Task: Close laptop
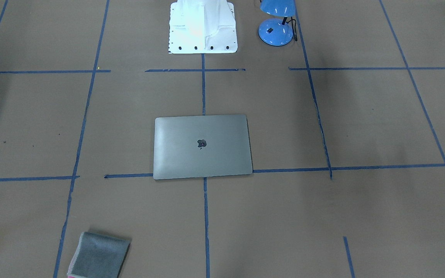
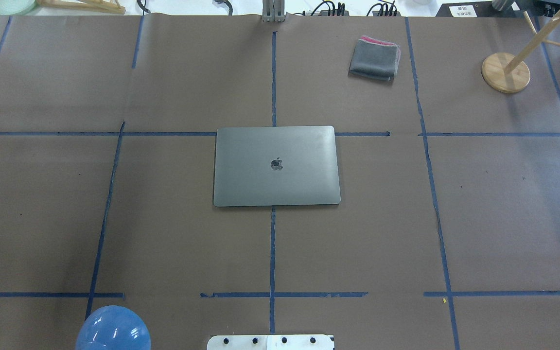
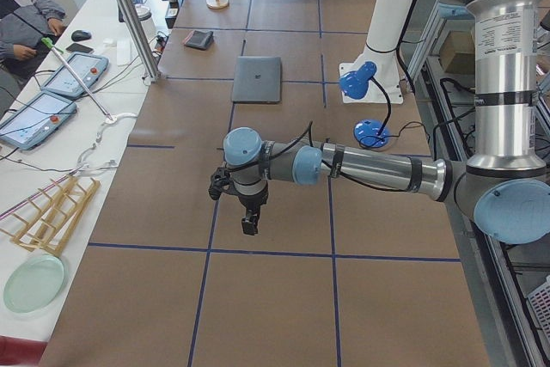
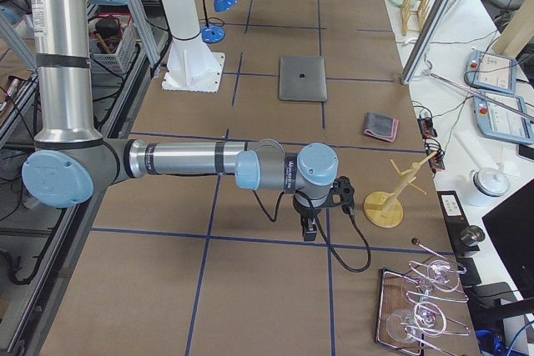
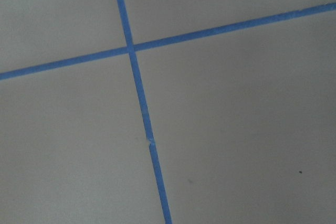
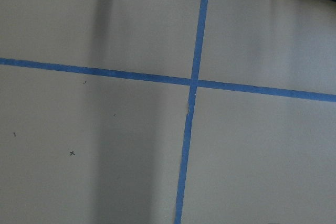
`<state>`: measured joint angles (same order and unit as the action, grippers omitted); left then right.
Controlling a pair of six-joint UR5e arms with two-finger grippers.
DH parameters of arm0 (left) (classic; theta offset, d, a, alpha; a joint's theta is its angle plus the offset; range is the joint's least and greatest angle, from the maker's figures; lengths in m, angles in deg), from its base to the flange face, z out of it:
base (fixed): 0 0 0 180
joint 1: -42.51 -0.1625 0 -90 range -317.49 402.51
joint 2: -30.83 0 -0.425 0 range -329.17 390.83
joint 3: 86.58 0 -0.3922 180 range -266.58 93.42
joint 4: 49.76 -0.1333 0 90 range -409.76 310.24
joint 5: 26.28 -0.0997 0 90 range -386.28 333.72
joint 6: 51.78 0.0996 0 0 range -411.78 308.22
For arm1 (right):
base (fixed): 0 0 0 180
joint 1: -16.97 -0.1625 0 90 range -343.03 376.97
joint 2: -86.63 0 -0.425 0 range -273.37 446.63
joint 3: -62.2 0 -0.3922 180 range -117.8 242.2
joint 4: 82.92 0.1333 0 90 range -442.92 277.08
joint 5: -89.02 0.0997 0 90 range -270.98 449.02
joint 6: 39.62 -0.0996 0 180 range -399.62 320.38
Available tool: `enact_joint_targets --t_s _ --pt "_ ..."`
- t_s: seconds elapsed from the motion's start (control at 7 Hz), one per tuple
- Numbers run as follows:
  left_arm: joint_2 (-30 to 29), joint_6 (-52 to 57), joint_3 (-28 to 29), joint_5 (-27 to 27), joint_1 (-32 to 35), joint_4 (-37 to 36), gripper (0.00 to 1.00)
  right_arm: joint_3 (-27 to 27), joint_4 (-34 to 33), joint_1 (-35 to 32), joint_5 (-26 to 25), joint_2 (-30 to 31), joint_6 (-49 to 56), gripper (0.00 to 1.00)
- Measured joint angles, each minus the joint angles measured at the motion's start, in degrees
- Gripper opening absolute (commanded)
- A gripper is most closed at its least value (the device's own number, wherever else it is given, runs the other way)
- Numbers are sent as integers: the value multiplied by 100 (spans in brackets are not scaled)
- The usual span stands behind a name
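Laptop [image 2: 276, 166] is shut and lies flat in the middle of the table [image 2: 163, 243], lid up, dark logo showing. It sits over a crossing of the blue tape lines [image 2: 272, 253], and nothing touches it. The front-facing view shows the same: laptop [image 1: 202, 146] closed, square to the grid.

My left gripper [image 3: 249, 228] hangs over bare brown paper near the table's left end, pointing down, well away from the laptop [image 3: 258, 79]. It holds nothing that I can see. Jaws open or closed: can't tell from this side view. The left wrist camera shows only paper and a tape cross.

My right gripper [image 4: 309, 231] is out at the other end, also pointing down over paper, near the wooden stand [image 4: 385, 206] and far from the laptop [image 4: 302, 78]. Jaw state: can't tell here either. The right wrist camera shows a tape cross and the edge of the stand's round base at the top.

Folded grey cloth [image 2: 375, 59] with a pink edge lies on the far side of the table, apart from the laptop. Blue lamp [image 1: 276, 23] stands beside the white robot base [image 1: 203, 27].
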<state>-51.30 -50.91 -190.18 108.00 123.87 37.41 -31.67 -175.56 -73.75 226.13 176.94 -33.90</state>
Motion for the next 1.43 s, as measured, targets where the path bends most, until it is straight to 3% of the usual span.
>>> enact_joint_targets --t_s 0.29,1.43 --pt "199 -7 -64 290 61 36 99 -3 10 1 1 -1 -71 100" --pt "176 -32 -121 286 153 56 99 161 343 2 0 4 -79 99"
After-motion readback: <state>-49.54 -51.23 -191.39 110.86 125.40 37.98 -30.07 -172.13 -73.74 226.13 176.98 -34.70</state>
